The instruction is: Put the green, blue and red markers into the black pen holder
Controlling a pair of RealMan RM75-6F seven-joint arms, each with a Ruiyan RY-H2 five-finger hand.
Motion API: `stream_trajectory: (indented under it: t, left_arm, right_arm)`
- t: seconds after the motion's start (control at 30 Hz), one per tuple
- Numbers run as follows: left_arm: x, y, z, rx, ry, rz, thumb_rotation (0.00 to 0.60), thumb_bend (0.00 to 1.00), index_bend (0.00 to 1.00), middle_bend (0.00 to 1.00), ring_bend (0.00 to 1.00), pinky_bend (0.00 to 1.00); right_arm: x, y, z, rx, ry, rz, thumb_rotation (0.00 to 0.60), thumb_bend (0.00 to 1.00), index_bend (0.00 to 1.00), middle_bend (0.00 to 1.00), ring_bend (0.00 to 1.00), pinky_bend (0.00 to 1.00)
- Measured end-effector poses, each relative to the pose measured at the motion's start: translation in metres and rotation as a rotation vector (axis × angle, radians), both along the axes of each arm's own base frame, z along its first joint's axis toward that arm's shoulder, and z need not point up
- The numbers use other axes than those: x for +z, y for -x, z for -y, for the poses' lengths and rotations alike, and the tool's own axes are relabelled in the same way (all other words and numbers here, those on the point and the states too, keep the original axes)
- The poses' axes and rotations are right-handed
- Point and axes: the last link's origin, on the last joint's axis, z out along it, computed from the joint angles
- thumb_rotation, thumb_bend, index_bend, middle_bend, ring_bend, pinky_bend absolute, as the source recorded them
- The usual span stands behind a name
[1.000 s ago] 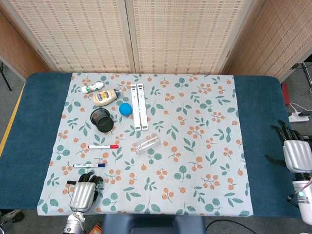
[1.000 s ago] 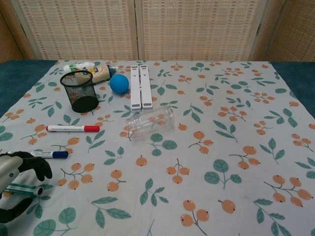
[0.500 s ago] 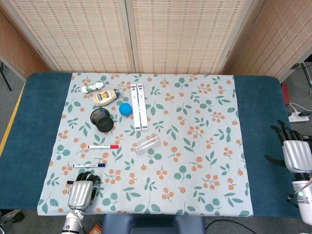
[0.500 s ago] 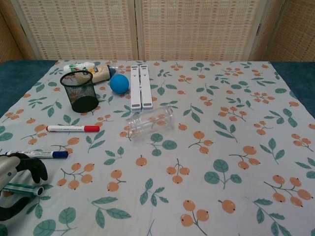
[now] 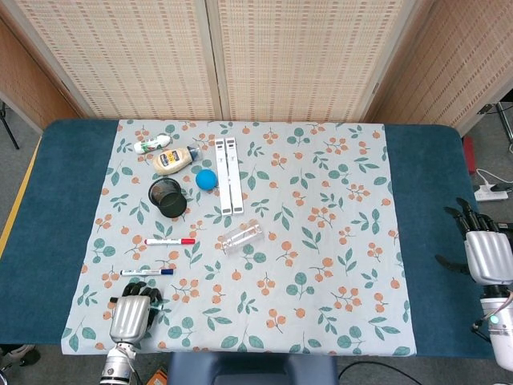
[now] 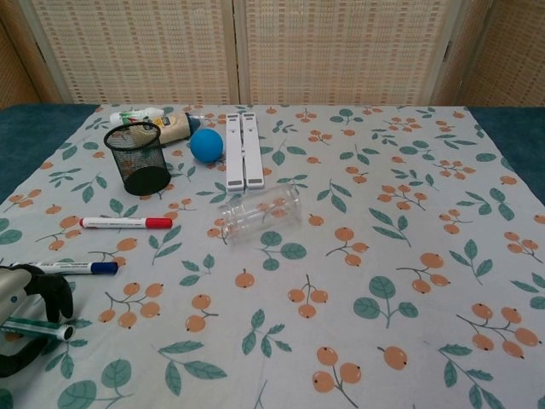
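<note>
Green marker (image 6: 34,328) sits pinched in the left hand (image 6: 24,319) at the near left corner of the flowered cloth (image 5: 321,265), its white cap end poking out to the right. Just beyond the hand lies the blue marker (image 6: 72,267), and farther back the red marker (image 6: 125,223). Both are flat on the cloth. The black pen holder (image 6: 137,158) stands upright at the far left, beside a blue ball (image 6: 205,145). The right hand (image 5: 487,253) rests off the cloth at the right edge, fingers spread and holding nothing.
</note>
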Motion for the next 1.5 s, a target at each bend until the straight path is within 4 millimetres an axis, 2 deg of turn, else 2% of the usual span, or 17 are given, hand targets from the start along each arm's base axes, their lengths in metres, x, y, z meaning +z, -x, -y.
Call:
stream_trajectory:
  t: [0.4, 0.87, 1.07, 1.27, 1.37, 1.5]
  left_arm:
    - [-0.002, 0.008, -0.003, 0.025, -0.002, 0.000, 0.600, 0.35, 0.55, 0.54, 0.26, 0.23]
    - [0.000, 0.011, -0.004, 0.027, -0.035, -0.009, 0.600, 0.35, 0.57, 0.57, 0.28, 0.23]
    - [0.008, 0.007, -0.004, 0.005, -0.070, -0.012, 0.600, 0.35, 0.57, 0.57, 0.28, 0.23]
    - [0.032, -0.001, -0.007, -0.018, -0.117, -0.002, 0.600, 0.35, 0.56, 0.56, 0.28, 0.24]
    - [0.059, -0.007, -0.017, -0.030, -0.172, 0.042, 0.600, 0.35, 0.57, 0.57, 0.28, 0.25]
    - [0.102, -0.012, -0.044, -0.063, -0.219, 0.158, 0.600, 0.35, 0.58, 0.58, 0.29, 0.25]
  right_arm:
    - [-0.001, -0.001, 0.000, 0.006, -0.001, -0.001, 0.600, 0.03, 0.19, 0.05, 0.19, 0.20]
    - [0.000, -0.001, 0.000, 0.011, 0.006, 0.002, 0.600, 0.03, 0.19, 0.05, 0.19, 0.20]
    - [0.000, -0.001, 0.000, 0.013, 0.007, 0.006, 0.600, 0.03, 0.19, 0.05, 0.19, 0.20]
    - [0.003, 0.000, 0.000, 0.009, 0.016, 0.011, 0.600, 0.03, 0.19, 0.05, 0.19, 0.20]
    - [0.004, 0.002, 0.000, 0.006, 0.020, 0.017, 0.600, 0.03, 0.19, 0.05, 0.19, 0.20]
    - [0.006, 0.002, 0.000, 0.007, 0.023, 0.028, 0.600, 0.03, 0.19, 0.05, 0.19, 0.20]
